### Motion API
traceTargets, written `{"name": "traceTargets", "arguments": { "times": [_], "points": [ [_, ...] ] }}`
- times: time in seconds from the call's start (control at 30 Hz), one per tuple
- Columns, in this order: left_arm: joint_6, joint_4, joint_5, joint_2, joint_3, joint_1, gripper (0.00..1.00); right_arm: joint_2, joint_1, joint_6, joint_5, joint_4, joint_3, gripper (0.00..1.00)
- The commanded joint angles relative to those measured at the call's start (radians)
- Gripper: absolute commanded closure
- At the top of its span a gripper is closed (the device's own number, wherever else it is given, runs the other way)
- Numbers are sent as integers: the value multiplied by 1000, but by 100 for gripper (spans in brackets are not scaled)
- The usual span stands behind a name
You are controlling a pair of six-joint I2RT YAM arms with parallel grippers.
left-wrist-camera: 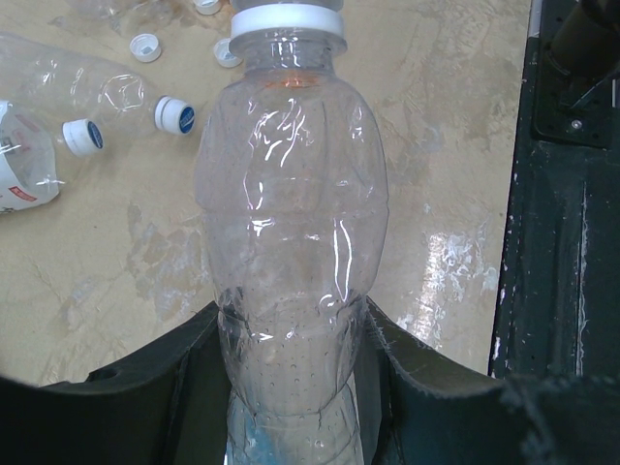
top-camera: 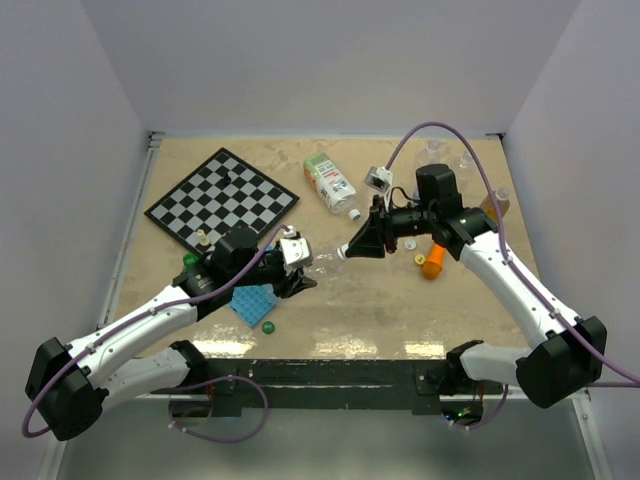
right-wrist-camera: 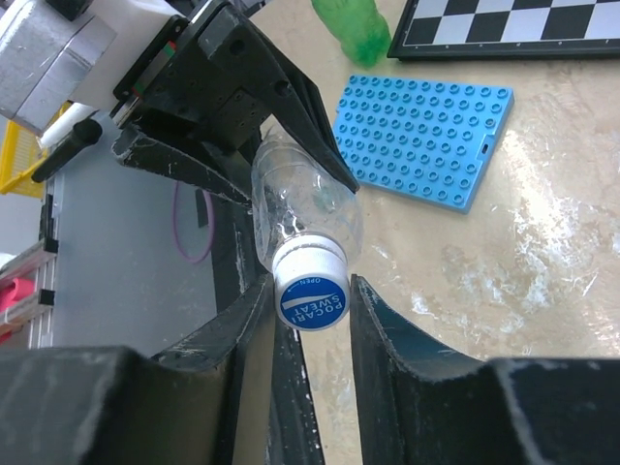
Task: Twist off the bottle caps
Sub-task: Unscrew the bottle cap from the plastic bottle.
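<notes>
Desk first: one chessboard lies toward its far left corner. You have two grippers meeting over the desk's middle. Your left gripper is clamped on the body of one clear bottle, held sideways. Your right gripper has its jaws narrow, pressed on both sides of that bottle's cap, which is white with a blue top. Two more capped bottles lie toward the far edge: one labelled bottle and one spare clear bottle. One green bottle and one blue plate lie near the chessboard. One green cap lies loose by the near edge.
</notes>
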Motion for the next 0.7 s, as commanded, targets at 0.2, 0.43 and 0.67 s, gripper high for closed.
{"name": "traceTargets", "arguments": {
  "times": [0.2,0.43,0.67],
  "points": [
    [-11,28,5,-5,11,3,98,23,27,-139,-40,-83,52,96],
    [-11,28,5,-8,9,5,98,50,65,-545,52,-282,179,100],
    [-13,28,8,-11,9,3,98,-75,93,-1318,194,-337,161,100]
  ]
}}
